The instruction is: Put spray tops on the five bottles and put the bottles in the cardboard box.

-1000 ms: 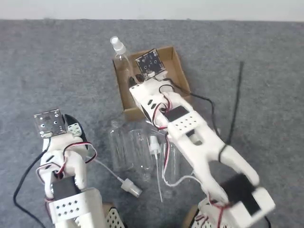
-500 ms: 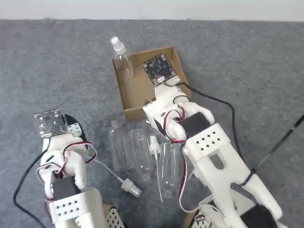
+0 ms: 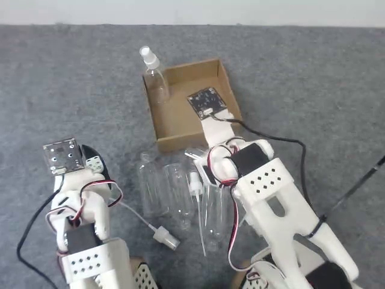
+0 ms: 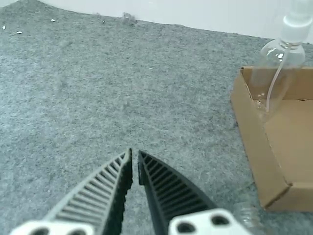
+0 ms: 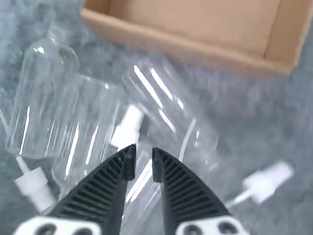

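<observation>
The open cardboard box (image 3: 180, 114) lies on the grey carpet. A clear bottle with a white spray top (image 3: 154, 77) leans in its far left corner, also visible as the capped bottle (image 4: 278, 68). Several bare clear bottles (image 3: 153, 183) lie side by side in front of the box. A loose spray top (image 3: 196, 182) rests among them and another spray top (image 3: 164, 235) lies nearer the left arm. My right gripper (image 5: 142, 155) hovers over the lying bottles (image 5: 63, 117), nearly shut and holding nothing. My left gripper (image 4: 135, 157) is shut and empty, low over bare carpet left of the box (image 4: 261, 147).
A black cable (image 3: 355, 183) runs over the carpet on the right. The right arm's body (image 3: 264, 186) covers part of the bottle row. Open carpet stretches left of the box and beyond it.
My right arm has drawn back from over the box to above the lying bottles. The capped bottle stays in the box corner. The left arm has not moved.
</observation>
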### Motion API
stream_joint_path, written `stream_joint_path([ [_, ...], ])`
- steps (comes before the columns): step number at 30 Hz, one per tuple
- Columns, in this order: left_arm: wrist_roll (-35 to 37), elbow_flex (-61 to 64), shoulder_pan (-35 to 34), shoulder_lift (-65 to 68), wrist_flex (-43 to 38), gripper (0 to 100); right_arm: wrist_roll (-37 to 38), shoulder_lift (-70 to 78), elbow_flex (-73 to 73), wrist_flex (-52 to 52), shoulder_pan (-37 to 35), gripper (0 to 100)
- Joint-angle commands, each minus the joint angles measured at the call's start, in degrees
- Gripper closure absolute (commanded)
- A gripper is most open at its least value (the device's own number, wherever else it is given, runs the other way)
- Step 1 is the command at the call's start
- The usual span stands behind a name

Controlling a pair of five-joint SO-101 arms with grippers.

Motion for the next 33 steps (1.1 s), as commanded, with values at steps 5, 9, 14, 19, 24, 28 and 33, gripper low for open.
stream_joint_path([
  [5, -0.5, -0.3, 0.1, -1.0, -2.1, 99, -7.4, -2.6, -0.5, 7.4, -0.2, 79.0],
  [9, -0.5, -0.3, 0.1, -1.0, -2.1, 99, -9.7, -2.6, -0.5, 7.7, -1.4, 79.0],
  [14, -0.5, -0.3, 0.1, -1.0, -2.1, 99, -13.1, -2.3, 2.0, 6.4, -7.1, 79.0],
  [19, -0.5, -0.3, 0.1, -1.0, -2.1, 99, -16.4, 3.7, 4.7, 2.4, -8.2, 79.0],
  [24, -0.5, -0.3, 0.0, -1.0, -2.1, 99, -18.1, 11.7, 4.7, 2.1, -8.3, 78.9],
  [28, -0.5, -0.3, 0.0, -1.0, -2.1, 99, -18.8, 15.1, 4.7, 0.9, -8.3, 78.9],
  [33, -0.5, -0.3, 0.0, -1.0, -2.1, 99, -18.8, 16.7, 4.7, 0.8, -8.3, 78.9],
])
